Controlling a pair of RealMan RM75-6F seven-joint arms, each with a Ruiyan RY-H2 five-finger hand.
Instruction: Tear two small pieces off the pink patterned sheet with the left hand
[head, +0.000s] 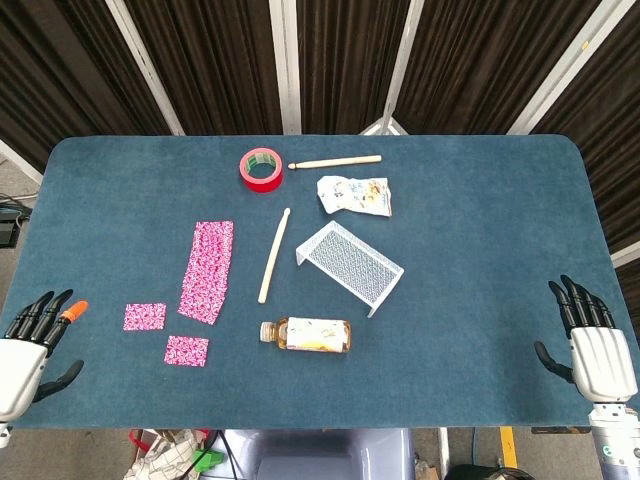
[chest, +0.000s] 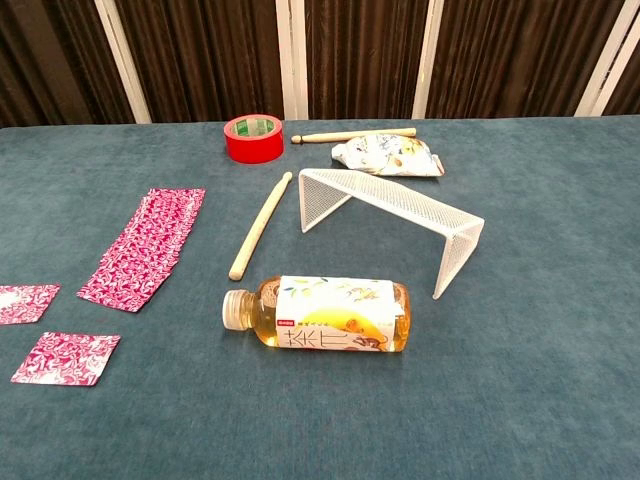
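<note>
Pink patterned sheet (head: 206, 272), flat, long

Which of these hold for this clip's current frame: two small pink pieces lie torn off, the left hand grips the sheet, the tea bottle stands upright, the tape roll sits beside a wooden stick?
1. Two small pink patterned pieces lie apart from the long pink patterned sheet. True.
2. The left hand grips the sheet. False: it is open at the table's edge, holding nothing.
3. The plastic tea bottle stands upright. False: it lies on its side.
4. The red tape roll sits beside a wooden stick. True.
</note>
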